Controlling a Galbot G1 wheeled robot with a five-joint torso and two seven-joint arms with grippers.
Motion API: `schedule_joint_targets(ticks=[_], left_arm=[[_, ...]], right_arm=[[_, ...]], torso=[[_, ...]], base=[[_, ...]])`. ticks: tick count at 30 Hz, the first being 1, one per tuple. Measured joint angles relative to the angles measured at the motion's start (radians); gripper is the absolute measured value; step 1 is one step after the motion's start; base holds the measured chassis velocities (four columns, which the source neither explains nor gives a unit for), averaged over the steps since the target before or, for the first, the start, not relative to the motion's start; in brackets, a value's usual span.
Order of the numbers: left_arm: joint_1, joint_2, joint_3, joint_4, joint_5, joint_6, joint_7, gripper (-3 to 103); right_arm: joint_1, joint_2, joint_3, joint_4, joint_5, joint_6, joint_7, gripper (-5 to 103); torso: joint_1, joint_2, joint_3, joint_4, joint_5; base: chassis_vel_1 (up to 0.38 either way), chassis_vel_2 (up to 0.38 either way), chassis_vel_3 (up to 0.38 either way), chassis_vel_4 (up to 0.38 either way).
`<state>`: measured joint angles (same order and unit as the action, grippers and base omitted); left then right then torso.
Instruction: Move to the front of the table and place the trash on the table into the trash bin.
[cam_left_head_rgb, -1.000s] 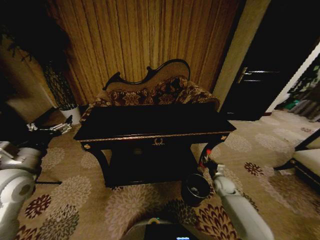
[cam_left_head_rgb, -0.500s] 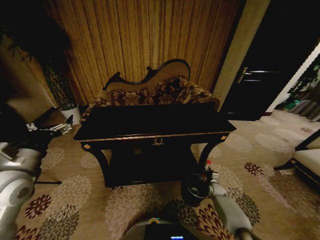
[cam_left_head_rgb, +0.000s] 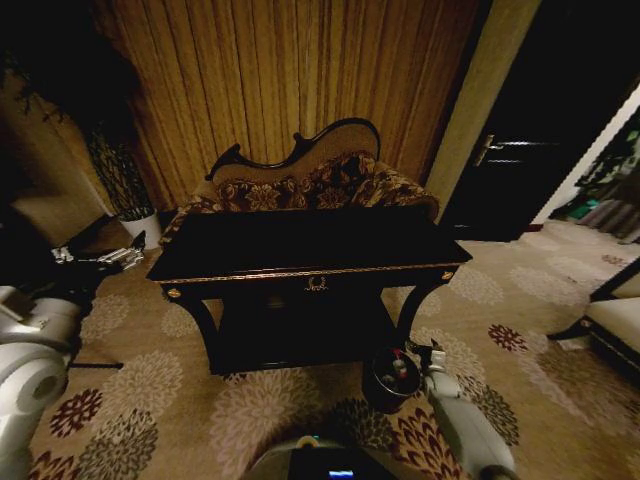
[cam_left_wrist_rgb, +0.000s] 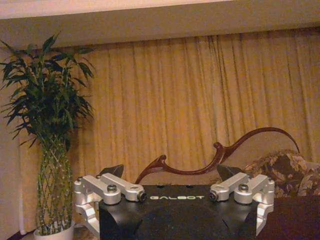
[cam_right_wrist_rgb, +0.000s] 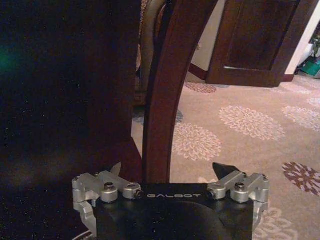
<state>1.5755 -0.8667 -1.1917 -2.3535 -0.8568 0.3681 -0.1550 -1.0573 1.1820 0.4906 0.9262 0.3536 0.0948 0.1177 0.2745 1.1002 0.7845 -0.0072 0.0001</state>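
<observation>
Right gripper (cam_left_head_rgb: 415, 350) hangs low at the near right, just beside the rim of the trash bin (cam_left_head_rgb: 378, 392), on the bin's right side. In the right wrist view its fingers (cam_right_wrist_rgb: 223, 170) stand wide apart with nothing between them, and the table's curved front leg (cam_right_wrist_rgb: 167, 100) rises straight ahead of them. Inside the bin a clear bottle with a red cap and label (cam_left_head_rgb: 397, 369) lies tilted among the dark contents. The bin stands on the flower-patterned carpet (cam_left_head_rgb: 260, 410), close to the table's right front leg and far lower than the tabletop.

Left gripper (cam_left_head_rgb: 100, 258) is held out at the far left, level with the table's left end and apart from it; the left wrist view shows its fingers (cam_left_wrist_rgb: 114, 170) spread wide and empty, pointing toward the sofa back and a tall bamboo plant (cam_left_wrist_rgb: 47, 135).

Farther on, the table (cam_left_head_rgb: 300, 240) fills the middle, glossy black with a gold trim line and a gold emblem at front centre; its top shows dark and bare. Behind it, touching or just beyond the far edge, is the carved-back patterned sofa (cam_left_head_rgb: 310, 185), then the curtain (cam_left_head_rgb: 290, 80). A dark door (cam_left_head_rgb: 510, 160) stands at the far right.
</observation>
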Motion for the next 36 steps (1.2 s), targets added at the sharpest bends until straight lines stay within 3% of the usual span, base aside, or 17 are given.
schedule_joint_targets(ticks=[16, 20, 23, 29, 31, 33, 36], left_arm=[[0.002, 0.004, -0.001, 0.006, 0.001, -0.001, 0.007, 100], [0.004, 0.003, -0.003, 0.008, 0.001, -0.003, 0.007, 100], [0.003, 0.001, -0.005, 0.01, 0.0, -0.003, 0.008, 100], [0.002, -0.002, -0.007, 0.009, 0.0, -0.004, 0.008, 100], [0.002, -0.007, -0.003, 0.01, 0.0, -0.004, 0.008, 100], [0.002, -0.008, -0.002, 0.012, 0.0, -0.004, 0.008, 100], [0.001, -0.013, 0.0, 0.017, 0.002, -0.005, -0.001, 100]], right_arm=[[-0.012, 0.006, 0.002, 0.018, 0.005, -0.004, 0.0, 100], [-0.043, 0.002, 0.012, 0.106, 0.089, -0.07, 0.02, 100], [-0.078, -0.028, 0.038, 0.267, 0.174, -0.112, 0.029, 100], [-0.136, -0.072, 0.076, 0.498, 0.242, -0.128, 0.03, 100], [-0.181, -0.087, 0.101, 0.682, 0.288, -0.123, 0.029, 100], [-0.187, -0.088, 0.103, 0.708, 0.294, -0.123, 0.027, 100], [-0.244, -0.098, 0.118, 0.931, 0.291, -0.142, -0.009, 100]], torso=[[0.0, 0.0, 0.0, 0.0, -0.0001], [0.0, 0.0, 0.0, -0.0004, 0.0003], [0.0, 0.0, 0.0, 0.0002, -0.0002], [0.0, 0.0, 0.0, -0.0004, -0.0002], [0.0, 0.0, 0.0, 0.0002, -0.0001], [0.0, 0.0, 0.0, 0.0001, -0.0003], [0.0, 0.0, 0.0, -0.0002, -0.0003]], base=[[0.0, 0.0, 0.0, 0.0], [0.0, 0.0, 0.0, 0.0], [0.0, 0.0, 0.0, 0.0], [0.0, 0.0, 0.0, 0.0], [0.0, 0.0, 0.0, 0.0], [0.0, 0.0, 0.0, 0.0], [0.0, 0.0, 0.0, 0.0]])
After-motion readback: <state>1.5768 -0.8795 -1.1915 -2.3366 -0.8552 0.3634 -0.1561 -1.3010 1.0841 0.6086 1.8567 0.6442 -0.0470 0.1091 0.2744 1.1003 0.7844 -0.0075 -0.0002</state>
